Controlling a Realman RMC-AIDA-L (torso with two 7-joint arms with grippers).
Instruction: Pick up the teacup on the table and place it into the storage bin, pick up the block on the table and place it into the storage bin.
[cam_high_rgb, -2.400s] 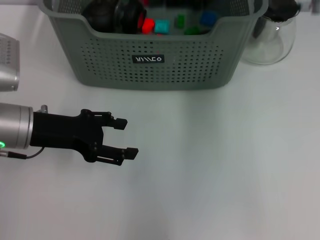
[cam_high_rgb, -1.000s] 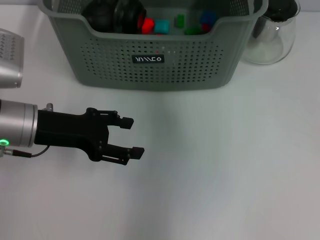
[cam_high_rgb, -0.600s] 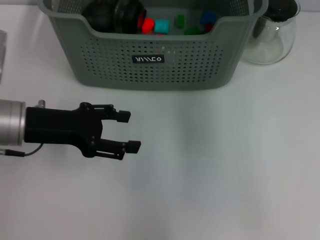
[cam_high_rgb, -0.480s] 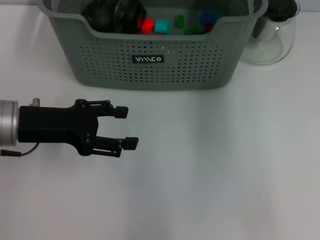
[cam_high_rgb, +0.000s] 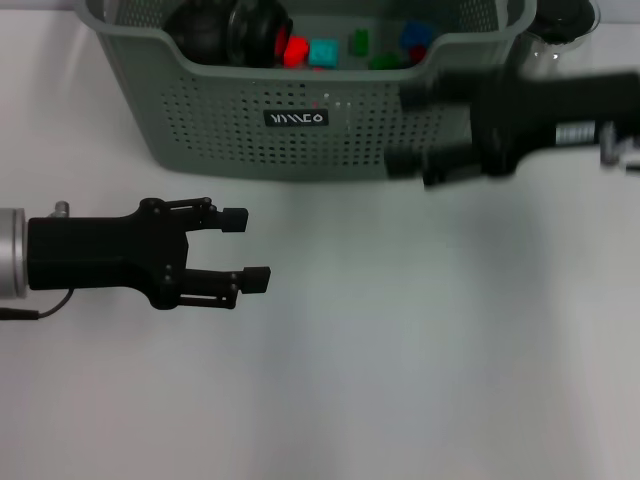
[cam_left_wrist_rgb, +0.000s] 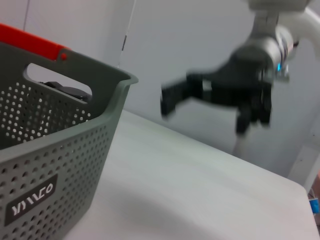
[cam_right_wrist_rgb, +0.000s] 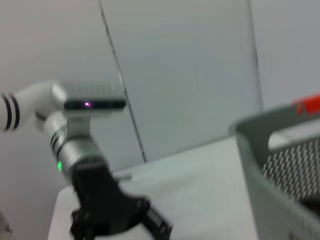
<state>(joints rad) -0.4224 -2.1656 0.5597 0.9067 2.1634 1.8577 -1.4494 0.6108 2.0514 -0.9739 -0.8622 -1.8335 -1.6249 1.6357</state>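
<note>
The grey-green storage bin (cam_high_rgb: 300, 130) stands at the table's back, with its black label facing me. Inside lie small red (cam_high_rgb: 296, 50), teal (cam_high_rgb: 323, 52), green and blue blocks beside dark round things (cam_high_rgb: 230, 30); I cannot tell whether one of these is the teacup. My left gripper (cam_high_rgb: 245, 250) hovers open and empty over the bare table in front of the bin's left half. My right gripper (cam_high_rgb: 410, 128) reaches in from the right, blurred, open and empty, just before the bin's right front wall. The left wrist view shows the bin (cam_left_wrist_rgb: 45, 165) and the right arm (cam_left_wrist_rgb: 240, 85).
A clear glass carafe (cam_high_rgb: 560, 40) stands to the right of the bin, mostly hidden by the right arm. In the right wrist view the left arm (cam_right_wrist_rgb: 85, 150) appears across the white table (cam_right_wrist_rgb: 200, 175), with the bin's corner (cam_right_wrist_rgb: 280, 165) close by.
The right arm has swung into view from the right and now sits in front of the bin. The left gripper has risen slightly, still open.
</note>
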